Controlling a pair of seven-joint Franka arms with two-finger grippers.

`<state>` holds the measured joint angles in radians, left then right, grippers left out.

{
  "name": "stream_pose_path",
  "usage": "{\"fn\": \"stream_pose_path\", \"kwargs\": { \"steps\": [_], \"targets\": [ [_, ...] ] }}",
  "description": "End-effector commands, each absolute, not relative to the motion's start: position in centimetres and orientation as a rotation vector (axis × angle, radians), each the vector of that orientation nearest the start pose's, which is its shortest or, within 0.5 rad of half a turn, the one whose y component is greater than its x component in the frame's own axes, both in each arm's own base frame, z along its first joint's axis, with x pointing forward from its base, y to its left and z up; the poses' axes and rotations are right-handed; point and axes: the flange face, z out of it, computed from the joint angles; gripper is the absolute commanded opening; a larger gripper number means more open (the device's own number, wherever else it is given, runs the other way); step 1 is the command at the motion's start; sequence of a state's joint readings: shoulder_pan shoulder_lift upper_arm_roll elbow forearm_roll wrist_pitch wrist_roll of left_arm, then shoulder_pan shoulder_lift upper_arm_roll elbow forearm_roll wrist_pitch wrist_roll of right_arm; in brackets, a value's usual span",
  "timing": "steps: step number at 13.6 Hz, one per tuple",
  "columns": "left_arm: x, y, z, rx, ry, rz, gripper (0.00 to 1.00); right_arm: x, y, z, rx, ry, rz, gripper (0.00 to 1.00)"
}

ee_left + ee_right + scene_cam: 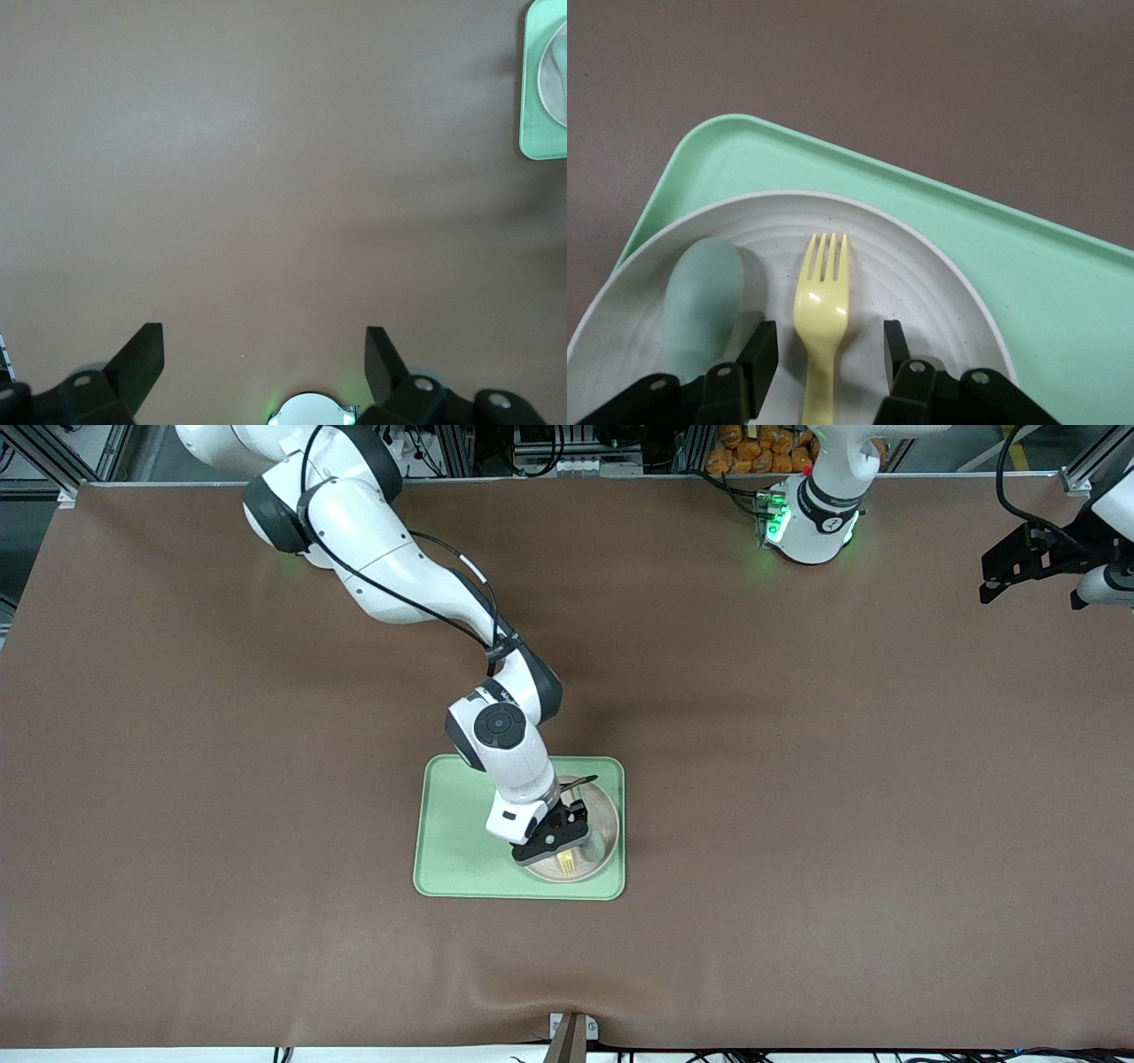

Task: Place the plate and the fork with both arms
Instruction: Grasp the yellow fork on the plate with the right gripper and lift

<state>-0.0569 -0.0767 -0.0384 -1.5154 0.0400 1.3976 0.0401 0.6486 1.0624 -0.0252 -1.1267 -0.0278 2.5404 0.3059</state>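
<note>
The off-white plate (606, 825) lies on the light-green tray (452, 841), at the tray's end toward the left arm. The pale-yellow fork (567, 861) lies on the plate beside a grey-green spoon (702, 297). My right gripper (562, 852) is low over the plate. In the right wrist view the right gripper (824, 345) is open, with a finger on each side of the fork (822, 301) and not touching it. The plate (921, 266) and tray (1045, 266) show there too. My left gripper (1028, 584) waits, open and empty, high over the left arm's end of the table.
The brown table mat (797, 779) lies bare around the tray. The left wrist view shows the left gripper (264, 345) over bare mat, with the tray's corner (532, 133) and the plate (558, 71) at the picture's edge. The left arm's green-lit base (811, 518) stands at the table's back edge.
</note>
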Motion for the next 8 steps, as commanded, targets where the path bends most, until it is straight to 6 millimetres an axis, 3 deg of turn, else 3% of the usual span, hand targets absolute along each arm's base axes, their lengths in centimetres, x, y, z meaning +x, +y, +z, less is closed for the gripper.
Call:
{"fn": "stream_pose_path", "kwargs": {
  "steps": [1,8],
  "targets": [
    [51.2,-5.8,67.2,-3.07,0.227,0.086,1.0,64.6,47.6,18.4,-2.939,-0.533,-0.544,0.53],
    [52.2,-4.3,66.5,-3.104,0.18,0.073,1.0,64.8,47.3,18.4,-2.942,-0.523,-0.548,0.35]
  ]
}}
